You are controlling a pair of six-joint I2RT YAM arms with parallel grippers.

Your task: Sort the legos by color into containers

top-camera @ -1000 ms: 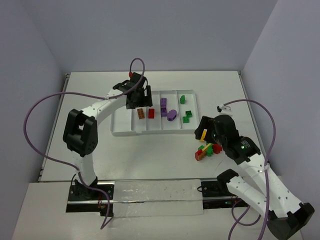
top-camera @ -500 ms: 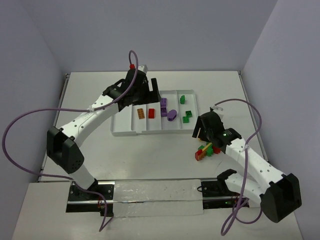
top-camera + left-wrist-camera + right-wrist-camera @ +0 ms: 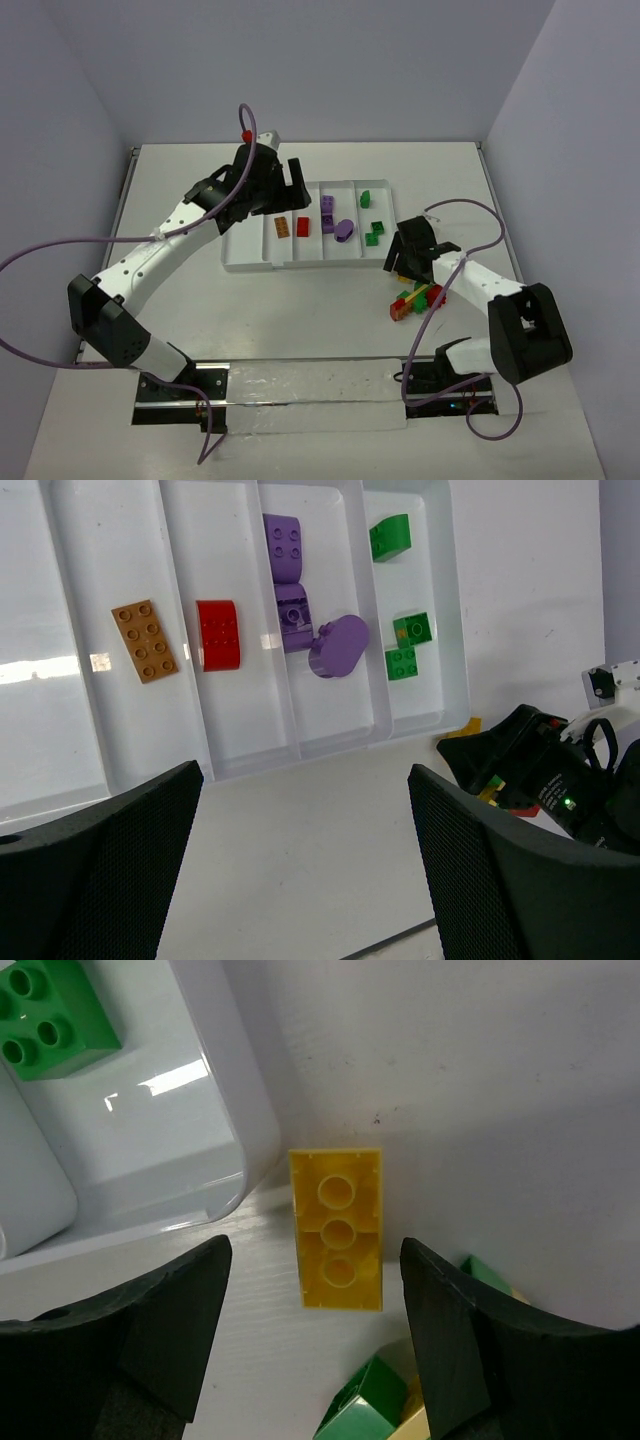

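The white divided tray (image 3: 245, 245) holds an orange-brown brick (image 3: 146, 640), a red one (image 3: 218, 634), purple ones (image 3: 288, 580) and green ones (image 3: 408, 645), each colour in its own compartment. My left gripper (image 3: 290, 178) hangs open and empty above the tray's far left part. Off the tray's near right corner my right gripper (image 3: 404, 260) stands open. Its fingers flank a yellow brick (image 3: 337, 1228) lying underside up on the table, with a gap on each side. A pile of red, green and yellow legos (image 3: 417, 298) lies just beside it.
The tray's rounded corner wall (image 3: 200, 1160) is almost against the yellow brick's far end. Green bricks (image 3: 365, 1415) from the pile lie close under my right fingers. The side walls stand at the table's left and right edges.
My left gripper has lifted and drawn back toward the tray's far left. My right gripper has shifted toward the tray corner and narrowed a little around the yellow brick.
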